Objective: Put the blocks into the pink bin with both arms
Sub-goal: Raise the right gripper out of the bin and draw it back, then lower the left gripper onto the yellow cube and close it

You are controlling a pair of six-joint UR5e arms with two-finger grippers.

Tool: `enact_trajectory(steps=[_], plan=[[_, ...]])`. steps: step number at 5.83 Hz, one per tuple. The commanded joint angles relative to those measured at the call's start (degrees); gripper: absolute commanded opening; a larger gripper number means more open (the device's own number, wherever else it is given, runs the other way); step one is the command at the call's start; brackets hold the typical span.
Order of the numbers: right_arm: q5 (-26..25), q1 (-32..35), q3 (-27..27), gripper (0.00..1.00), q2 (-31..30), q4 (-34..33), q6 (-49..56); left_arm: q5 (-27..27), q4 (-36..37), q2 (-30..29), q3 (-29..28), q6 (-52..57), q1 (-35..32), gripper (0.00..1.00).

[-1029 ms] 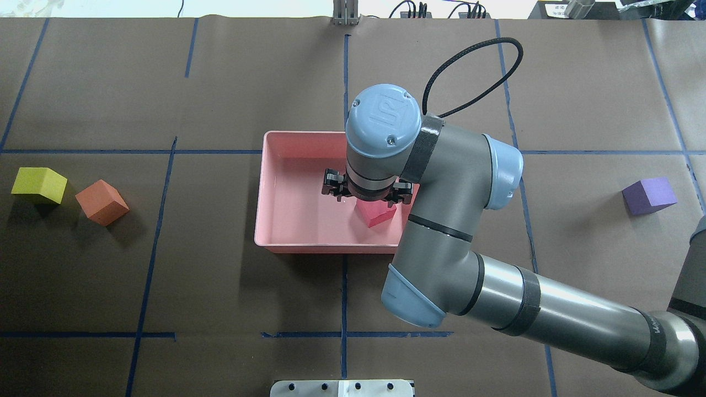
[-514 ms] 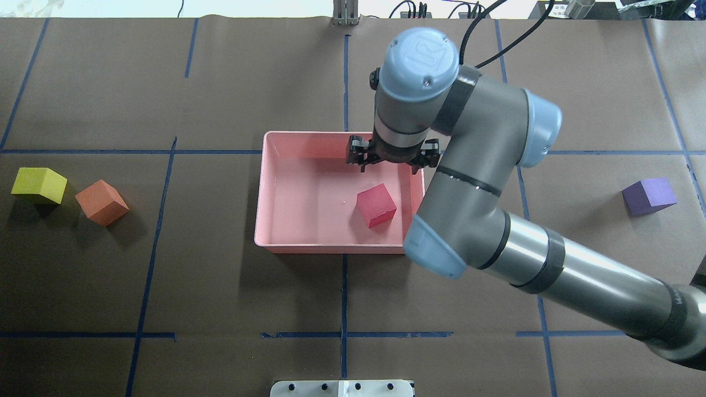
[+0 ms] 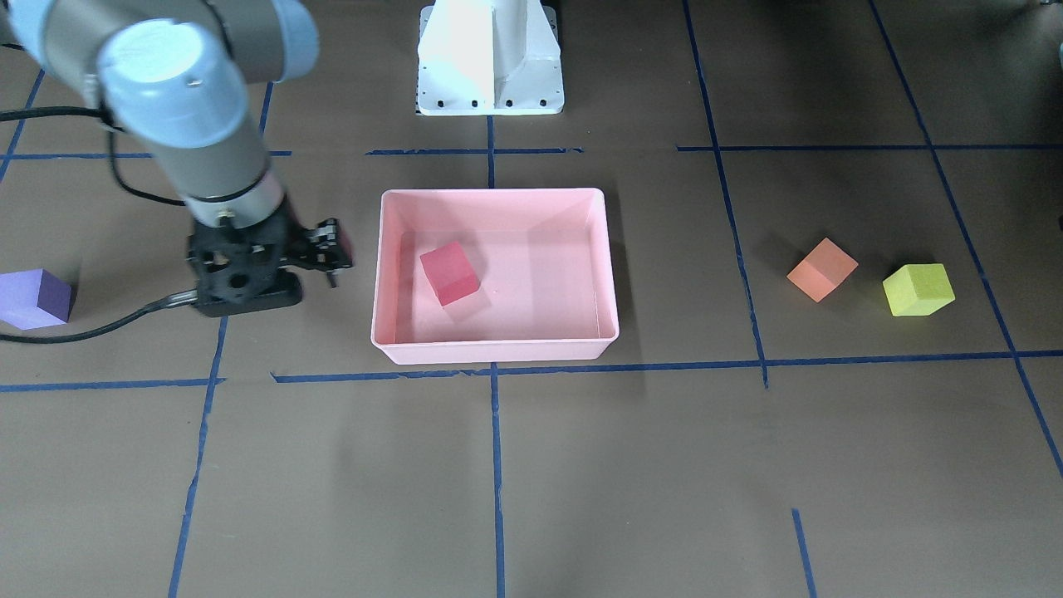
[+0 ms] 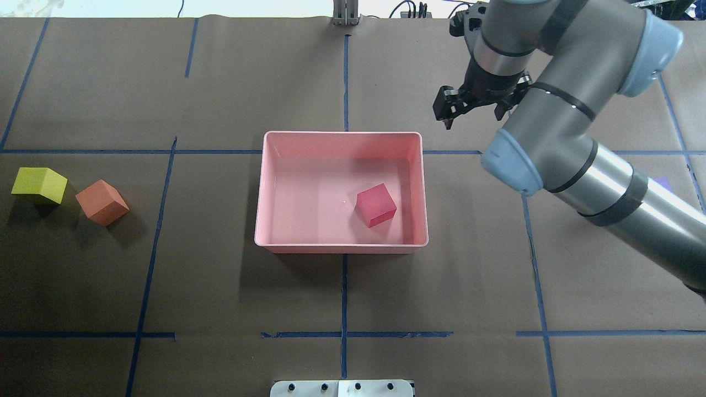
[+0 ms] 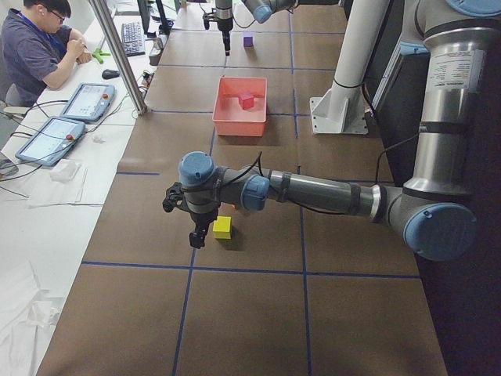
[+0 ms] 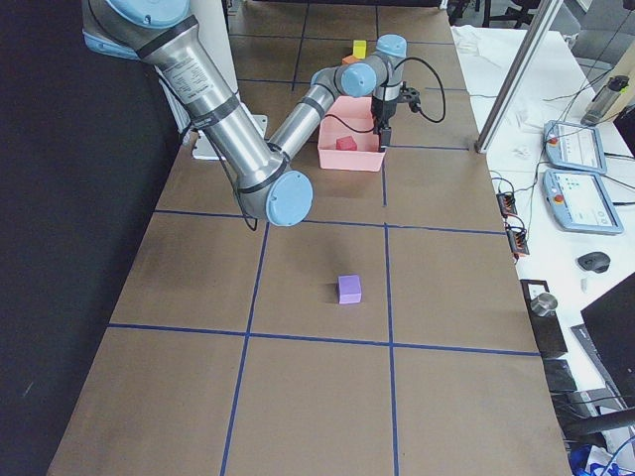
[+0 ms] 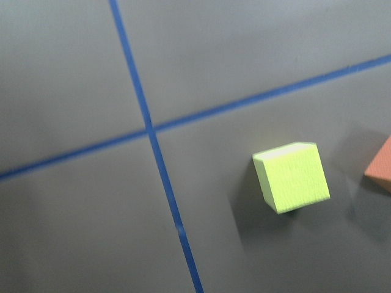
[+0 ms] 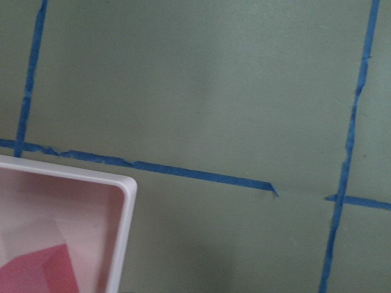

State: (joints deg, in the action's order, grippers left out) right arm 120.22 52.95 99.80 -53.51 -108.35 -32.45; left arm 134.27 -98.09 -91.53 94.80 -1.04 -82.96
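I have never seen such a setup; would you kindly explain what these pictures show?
The robot's jointed right arm and left arm work at a table marked with blue tape. One picture looks down from behind the robot, one faces it, two look along the table from its ends, two come from wrist cameras. A pink bin holds a red block. The orange block and yellow-green block lie on one side, the purple block on the other. The right tool is open and empty, outside the bin. The left tool hovers by the yellow-green block; it is open.
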Motion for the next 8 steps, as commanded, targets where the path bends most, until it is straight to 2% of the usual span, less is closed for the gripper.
enact_trajectory(steps=[1,2,3,5,8], plan=[[5.9,10.5,2.5,1.00,-11.8,0.4,25.4,-0.4,-11.7,2.8,-1.5,-19.3,7.2,1.00],[8.3,15.8,4.0,1.00,-17.7,0.5,35.2,-0.9,-15.9,3.4,-2.2,-26.5,10.2,1.00],[9.0,18.5,4.3,1.00,-20.9,0.5,41.2,-2.9,-18.1,3.5,-3.6,-29.7,13.0,1.00],[8.9,18.8,5.0,1.00,-22.1,0.5,41.8,-4.5,-26.4,3.4,-7.4,-35.6,16.9,1.00],[8.9,18.8,7.0,1.00,-23.5,0.5,41.7,-4.5,-27.2,2.8,-8.3,-39.0,19.9,1.00]])
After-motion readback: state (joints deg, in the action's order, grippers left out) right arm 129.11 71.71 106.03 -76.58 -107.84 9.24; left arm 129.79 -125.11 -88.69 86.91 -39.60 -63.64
